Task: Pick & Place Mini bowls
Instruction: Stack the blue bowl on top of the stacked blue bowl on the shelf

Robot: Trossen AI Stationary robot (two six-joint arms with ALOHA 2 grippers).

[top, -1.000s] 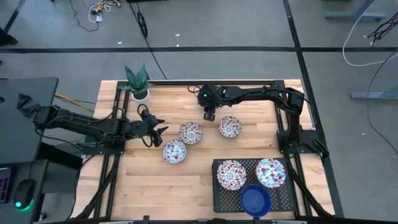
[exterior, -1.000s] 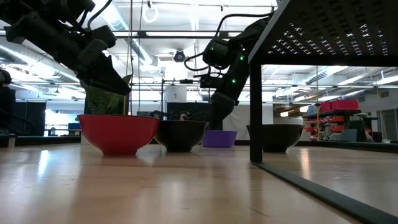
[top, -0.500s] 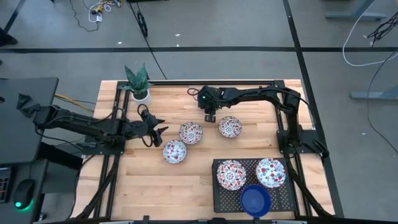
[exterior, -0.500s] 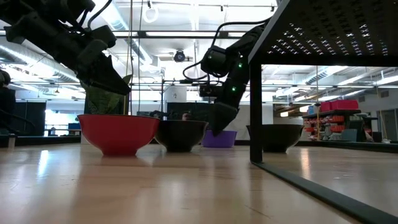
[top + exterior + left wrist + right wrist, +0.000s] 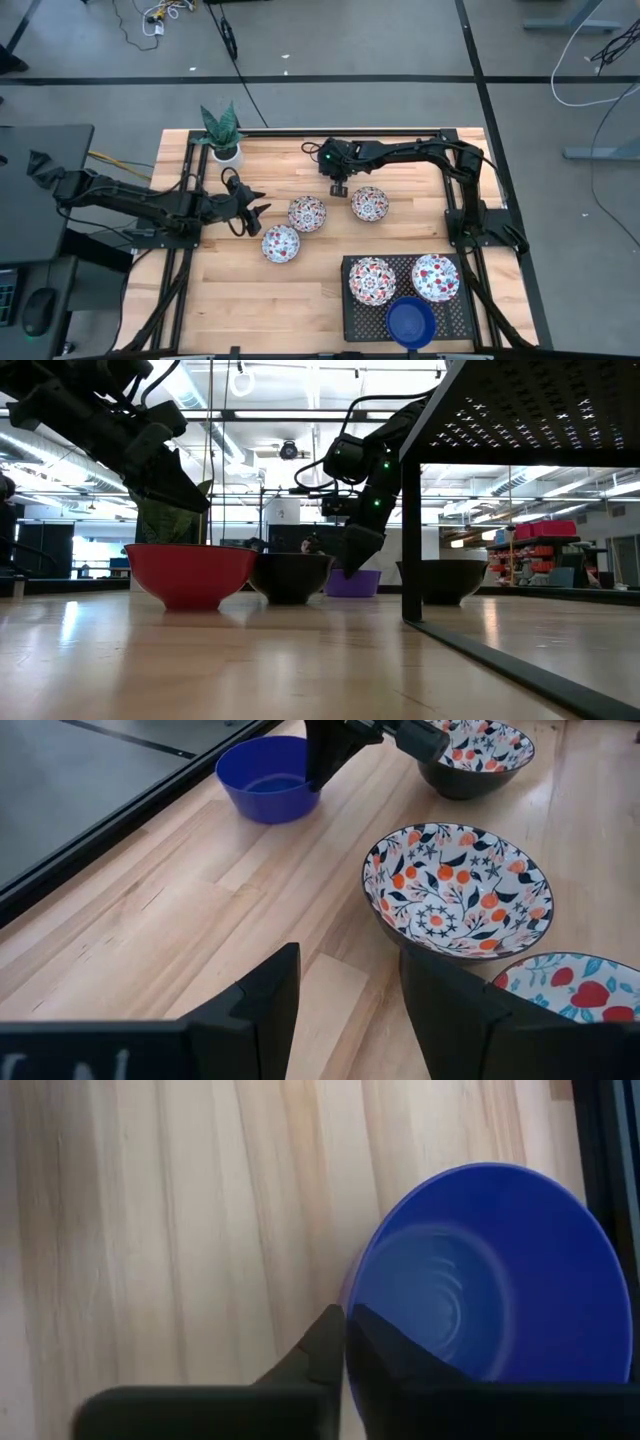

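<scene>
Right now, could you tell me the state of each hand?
Left hand: open, holding nothing, near the patterned bowls.
Right hand: shut on the rim of the blue bowl.

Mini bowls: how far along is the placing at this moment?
Done: two patterned bowls and one blue bowl sit on the black rack. In hand: the right gripper has its fingers closed on the rim of another blue bowl. Left: three patterned bowls on the table; the left gripper waits open beside them.
</scene>
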